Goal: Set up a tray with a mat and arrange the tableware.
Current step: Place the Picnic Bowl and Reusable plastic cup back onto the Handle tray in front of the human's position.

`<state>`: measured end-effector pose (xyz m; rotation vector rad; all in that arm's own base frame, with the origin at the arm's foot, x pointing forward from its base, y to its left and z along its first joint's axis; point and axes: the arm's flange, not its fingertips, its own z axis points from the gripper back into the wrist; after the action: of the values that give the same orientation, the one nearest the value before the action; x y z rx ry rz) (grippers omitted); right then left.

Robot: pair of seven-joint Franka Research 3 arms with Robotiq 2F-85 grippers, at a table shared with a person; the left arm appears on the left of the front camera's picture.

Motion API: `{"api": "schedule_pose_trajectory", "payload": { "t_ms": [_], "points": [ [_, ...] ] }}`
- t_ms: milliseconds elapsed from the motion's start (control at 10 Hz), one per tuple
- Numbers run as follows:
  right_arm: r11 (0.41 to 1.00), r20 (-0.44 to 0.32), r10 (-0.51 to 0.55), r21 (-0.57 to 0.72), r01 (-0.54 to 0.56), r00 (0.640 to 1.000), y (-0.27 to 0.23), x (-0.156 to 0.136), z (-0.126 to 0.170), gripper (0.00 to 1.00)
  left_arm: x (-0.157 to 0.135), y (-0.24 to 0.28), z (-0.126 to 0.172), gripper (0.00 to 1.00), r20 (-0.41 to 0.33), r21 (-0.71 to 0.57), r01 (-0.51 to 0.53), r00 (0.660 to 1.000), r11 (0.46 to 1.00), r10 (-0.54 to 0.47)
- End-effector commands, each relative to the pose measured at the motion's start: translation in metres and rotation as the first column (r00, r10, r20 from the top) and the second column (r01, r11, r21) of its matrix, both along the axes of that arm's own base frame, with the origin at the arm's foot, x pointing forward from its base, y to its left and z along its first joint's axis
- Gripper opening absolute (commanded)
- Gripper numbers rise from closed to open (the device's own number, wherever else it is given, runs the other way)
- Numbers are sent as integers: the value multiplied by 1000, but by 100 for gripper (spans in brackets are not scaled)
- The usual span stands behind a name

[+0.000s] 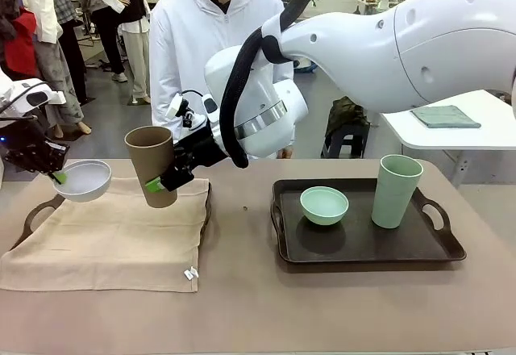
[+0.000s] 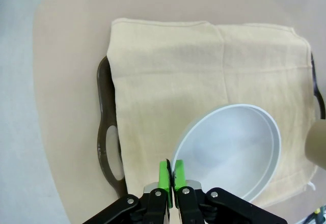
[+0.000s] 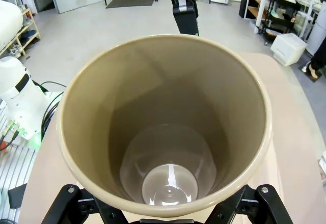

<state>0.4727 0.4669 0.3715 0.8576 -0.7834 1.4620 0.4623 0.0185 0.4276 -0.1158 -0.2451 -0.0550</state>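
Step in hand, as I read it: placing the first two pieces onto the mat-covered tray.

**Left gripper** (image 2: 170,175): fingers pinched together on the near rim of the white bowl (image 2: 234,147), one pad inside and one outside. The bowl sits over the mat (image 2: 204,76), toward its far-left corner. I cannot tell whether the base touches the cloth.

**Right gripper** (image 1: 165,177): reaches across the middle with its fingers clamped on the sides of the brown cup (image 1: 151,161). The cup is tilted, over the far edge of the mat. It is just beside the bowl but not touching it.

The mat covers the left tray (image 1: 36,210); only the tray's handles show.

**Doing it well (judgement):**
- Bring the cup upright before lowering it.
- Lower both pieces straight down so the loose cloth does not bunch or slide.
- Level the bowl so its base lands flat. The rim pinch is thin, so go slowly.
- Keep a gap between cup and bowl.
- Part the fingers only once each base is seated.

**Count:**
- Trays: 2, both on the table (image 1: 242,306).
- Mat: 1.
- Bowls: 2. The white one is held; the mint bowl (image 1: 324,205) is on the right tray (image 1: 363,250).
- Cups: 2. The brown one is held; the pale green cup (image 1: 397,190) stands upright on the right tray, near the mint bowl but apart from it.
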Motion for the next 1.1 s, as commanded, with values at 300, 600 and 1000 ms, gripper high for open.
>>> {"api": "schedule_pose_trajectory", "payload": {
  "t_ms": [300, 600, 1000],
  "points": [
    [997, -53, 53, 61, -50, 997, 0, 15, -36, 83, 5, -2, -13, 4, -35, 0, -8, 999, 1000, 8],
    [997, -41, 69, 36, -68, 997, 8, 27, -65, 83, 20, -8, -37, 4, -97, 29, -10, 995, 1000, 12],
    [998, -36, 61, 5, -60, 998, 12, 33, -77, 83, 37, -17, -59, 4, -140, 44, -18, 990, 999, 24]
  ]
}}
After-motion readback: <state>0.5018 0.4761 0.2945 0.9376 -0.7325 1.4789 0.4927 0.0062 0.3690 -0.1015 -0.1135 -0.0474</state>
